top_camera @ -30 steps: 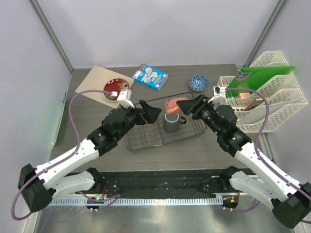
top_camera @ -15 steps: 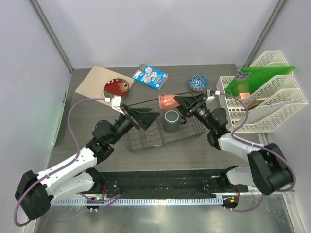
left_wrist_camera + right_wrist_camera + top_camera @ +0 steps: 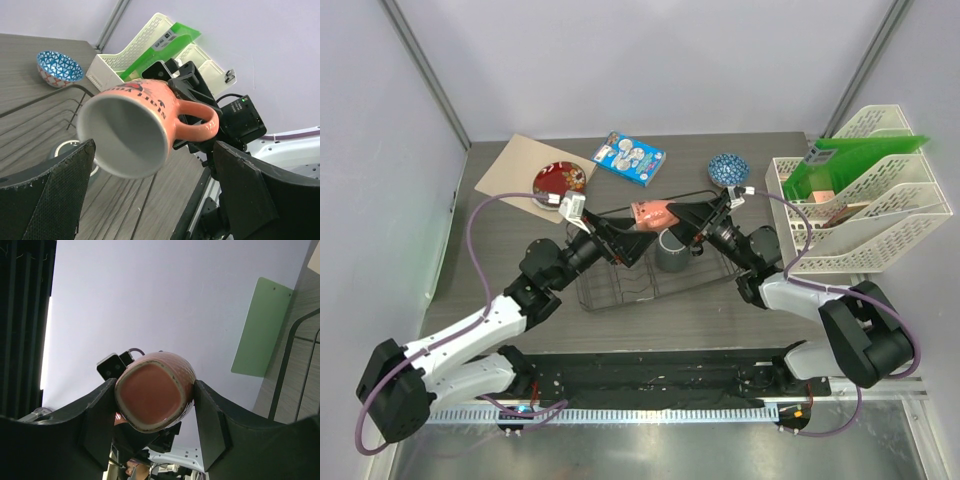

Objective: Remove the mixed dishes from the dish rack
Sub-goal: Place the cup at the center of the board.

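Observation:
My right gripper (image 3: 682,217) is shut on the pinkish-brown mug (image 3: 652,213) and holds it on its side above the dish rack (image 3: 620,292). In the right wrist view the mug's base (image 3: 154,399) sits tight between both fingers. My left gripper (image 3: 633,244) is open just left of the mug. In the left wrist view the mug's mouth (image 3: 129,134) faces the camera between the wide-apart fingers (image 3: 46,196), touching neither. The dark grey mug (image 3: 672,251) stands in the rack. The red plate (image 3: 560,180) and the blue-and-white bowl (image 3: 728,169) are on the table.
A blue illustrated packet (image 3: 629,158) lies at the back centre. A tan board (image 3: 512,165) lies under the red plate. A white slotted organiser (image 3: 865,195) with green folders stands at the right. The two arms meet over the rack.
My right gripper has carried the pinkish mug a little to the left, above the rack. My left gripper has shifted slightly and faces the mug's mouth with its jaws open.

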### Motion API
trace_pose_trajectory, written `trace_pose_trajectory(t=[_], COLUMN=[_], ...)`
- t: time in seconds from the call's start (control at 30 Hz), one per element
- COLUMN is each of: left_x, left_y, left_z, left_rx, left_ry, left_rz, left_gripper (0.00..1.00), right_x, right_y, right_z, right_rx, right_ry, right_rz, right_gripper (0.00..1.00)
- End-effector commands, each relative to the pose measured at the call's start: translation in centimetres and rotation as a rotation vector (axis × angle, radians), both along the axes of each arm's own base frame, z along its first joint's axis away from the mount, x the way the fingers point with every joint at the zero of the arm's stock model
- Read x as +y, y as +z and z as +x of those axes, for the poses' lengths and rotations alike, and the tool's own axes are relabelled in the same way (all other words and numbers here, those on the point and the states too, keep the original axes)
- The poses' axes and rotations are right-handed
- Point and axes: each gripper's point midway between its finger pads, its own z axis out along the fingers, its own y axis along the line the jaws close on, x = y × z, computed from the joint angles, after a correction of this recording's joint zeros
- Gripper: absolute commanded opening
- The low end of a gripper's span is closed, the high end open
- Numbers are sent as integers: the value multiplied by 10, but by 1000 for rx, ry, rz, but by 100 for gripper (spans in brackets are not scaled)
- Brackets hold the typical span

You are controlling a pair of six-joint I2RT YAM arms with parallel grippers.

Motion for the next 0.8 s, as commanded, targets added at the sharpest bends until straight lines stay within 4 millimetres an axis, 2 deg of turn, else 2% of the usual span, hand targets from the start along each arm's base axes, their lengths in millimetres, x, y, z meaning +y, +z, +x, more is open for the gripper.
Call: trace_pose_trajectory(t=[0.0,0.1,0.3,0.4,0.43,0.53,0.57,0.6,0.67,0.7,0.73,0.77], left_x=[-3,-9,-19,-20,-21,-22,-22,-22,-19,-16,-9,-2], left_y=[12,11,4,6,5,7,8,9,16,4,19,22], left_z=[6,3,3,3,2,-1,-2,-3,-1,2,5,9], left_rx=[-39,-38,-30,-32,-28,-36,-36,-30,-36,26,19,23], left_ry=[9,-33,-73,-77,-86,-103,-107,-109,-92,-63,-25,20], left_rz=[5,0,11,12,19,26,28,35,37,81,72,82], left_gripper=[98,91,72,54,41,20,0,0,0,0,0,0], right_x=[-7,-6,2,6,7,9,9,10,11,11,15,17], right_y=[73,69,74,76,76,74,74,73,71,72,66,63], right_z=[-35,-37,-45,-49,-49,-51,-52,-53,-55,-58,-56,-56], right_rx=[-271,-258,-266,-271,-273,-275,-277,-281,-293,-312,-324,-329], right_ry=[47,56,104,125,126,139,142,151,149,155,142,137], right_rz=[162,161,184,186,187,180,179,171,157,142,90,57], right_gripper=[1,1,1,1,1,1,1,1,9,20,46,52])
